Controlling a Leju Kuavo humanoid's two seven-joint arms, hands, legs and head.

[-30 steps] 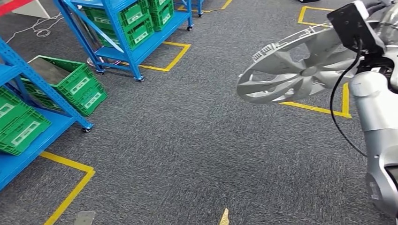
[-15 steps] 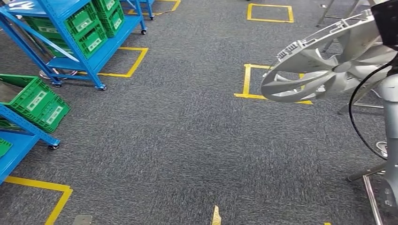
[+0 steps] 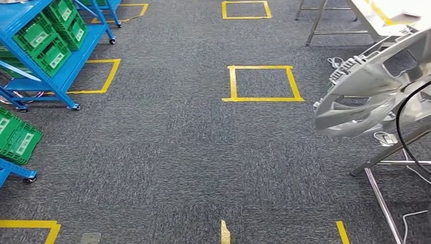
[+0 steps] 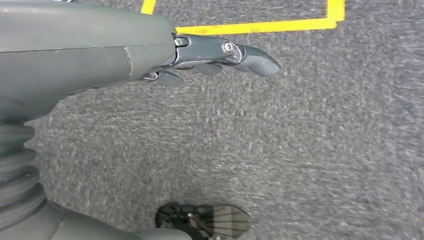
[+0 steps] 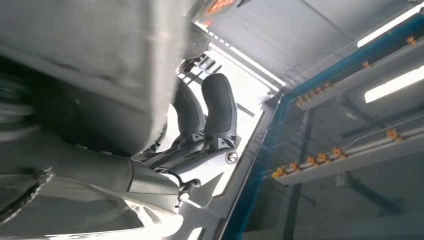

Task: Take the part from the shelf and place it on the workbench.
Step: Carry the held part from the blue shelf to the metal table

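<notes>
We carry one silver wheel cover (image 3: 373,91), tilted on edge, on our right side. Our right hand (image 5: 200,135) grasps it: the right wrist view has dark fingers (image 5: 219,107) curled up against the part's pale grey surface, with the ceiling beyond. We judge the tilt comes from holding it by one edge, which also keeps the wide disc off our legs while walking.

Our left hand (image 4: 200,52) is released and holds nothing, its fingers loosely extended over the grey carpet (image 3: 193,152). It hangs at our side, we think, because one hand is enough for this load.

The workbench (image 3: 376,15) stands just beyond the wheel cover, one pale top on metal legs, so the part is out of the shelf but not yet set down.

Far across the carpet from the wheel cover we count three blue shelf racks (image 3: 56,46), the nearer ones with several green crates (image 3: 48,38). Two full yellow tape squares (image 3: 262,83) lie between rack and wheel cover.
</notes>
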